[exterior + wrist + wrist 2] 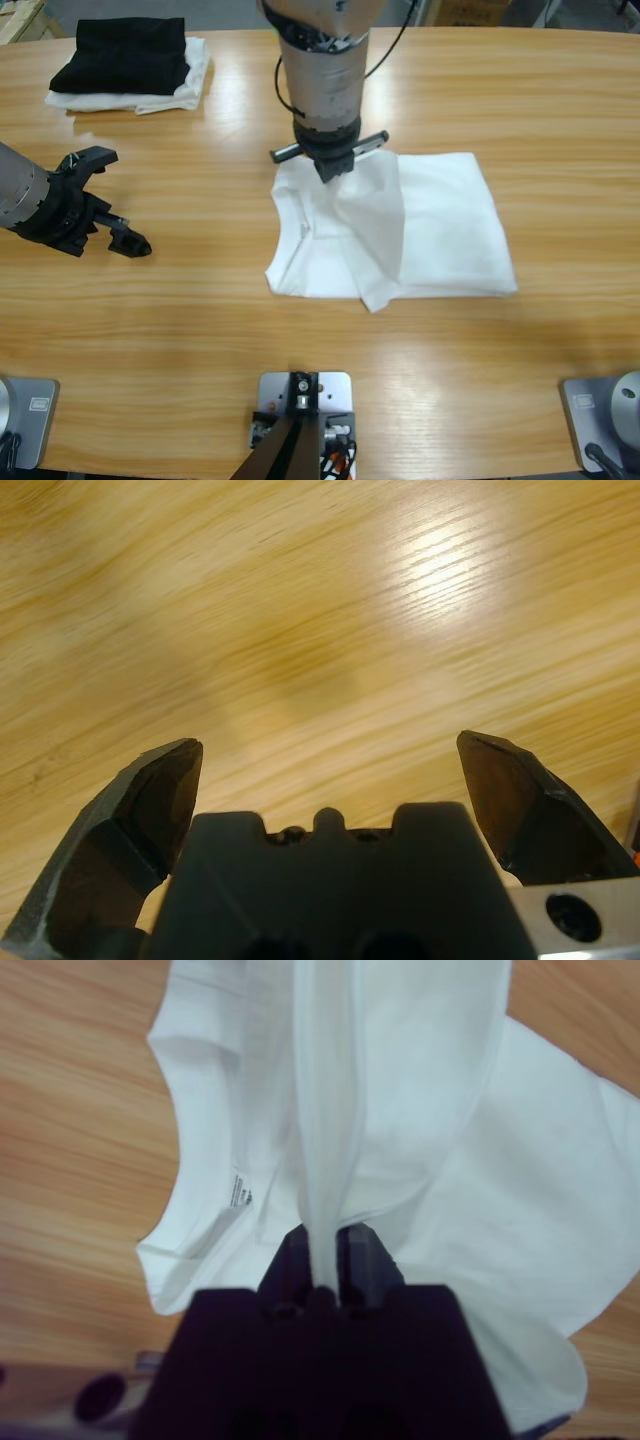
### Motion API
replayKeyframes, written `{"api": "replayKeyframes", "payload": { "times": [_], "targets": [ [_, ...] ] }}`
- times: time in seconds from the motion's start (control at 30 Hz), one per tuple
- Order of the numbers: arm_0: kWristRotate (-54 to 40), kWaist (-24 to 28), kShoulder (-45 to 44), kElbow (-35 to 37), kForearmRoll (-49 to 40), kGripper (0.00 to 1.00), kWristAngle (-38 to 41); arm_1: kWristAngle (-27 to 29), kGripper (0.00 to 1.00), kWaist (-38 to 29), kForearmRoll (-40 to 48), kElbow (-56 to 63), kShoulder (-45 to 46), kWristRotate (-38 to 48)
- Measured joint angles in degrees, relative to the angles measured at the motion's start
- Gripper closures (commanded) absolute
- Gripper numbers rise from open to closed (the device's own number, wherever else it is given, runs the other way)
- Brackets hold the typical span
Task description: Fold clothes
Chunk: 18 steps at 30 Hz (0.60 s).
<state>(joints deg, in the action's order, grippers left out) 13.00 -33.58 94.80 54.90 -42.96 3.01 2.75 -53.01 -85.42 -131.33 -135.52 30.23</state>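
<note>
A long wooden table [300, 330] seen from above; a white T-shirt [440, 230], partly folded into a rough rectangle, lies on it a little right of centre. The right arm comes down from the top middle; the right gripper [333, 165] sits at the shirt's upper left edge, its jaws clenched on a pinch of white cloth, which rises to it as a raised ridge. In the right wrist view the pinched fold runs straight up from between the closed jaws; the rest of the shirt spreads beyond them over the wood, with a small label [240, 1188] showing inside an edge to the left. The left gripper [100, 205] is at the table's left side, well apart from the shirt; its jaws are spread wide with only bare wood between them. At the far left corner rests a black folded garment [125, 52] on top of folded white cloth [185, 90].
</note>
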Motion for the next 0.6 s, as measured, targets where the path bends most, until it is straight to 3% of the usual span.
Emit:
{"api": "replayKeyframes", "payload": {
  "times": [0.1,0.13,0.17,0.23,0.37,0.43,0.6],
  "targets": [
    [0.00,0.00,0.00,-0.01,0.12,0.001,0.00,0.00,0.994,-0.02,0.00,-0.10,-0.62,0.00],
    [0.00,0.00,0.00,-0.03,0.23,0.000,0.00,0.00,0.649,-0.07,0.00,-0.17,-0.82,0.00],
    [0.00,0.00,0.00,-0.07,0.34,0.000,0.00,-0.11,0.439,-0.15,0.00,-0.25,-1.00,0.00],
    [0.00,0.00,0.00,-0.19,0.53,0.000,0.00,-0.44,0.337,-0.35,0.00,-0.84,-1.11,0.00],
    [0.24,0.00,0.00,-0.28,0.74,0.000,0.00,-1.81,0.288,-0.76,0.00,-2.40,-1.11,0.00],
    [0.68,0.00,0.00,-0.66,1.05,0.001,0.00,-3.20,0.207,-0.97,0.00,-3.09,-1.11,0.00],
    [1.49,0.00,0.00,-1.24,1.62,0.000,0.00,-4.56,0.199,-2.20,-0.96,-3.65,-0.88,0.00]
  ]
}}
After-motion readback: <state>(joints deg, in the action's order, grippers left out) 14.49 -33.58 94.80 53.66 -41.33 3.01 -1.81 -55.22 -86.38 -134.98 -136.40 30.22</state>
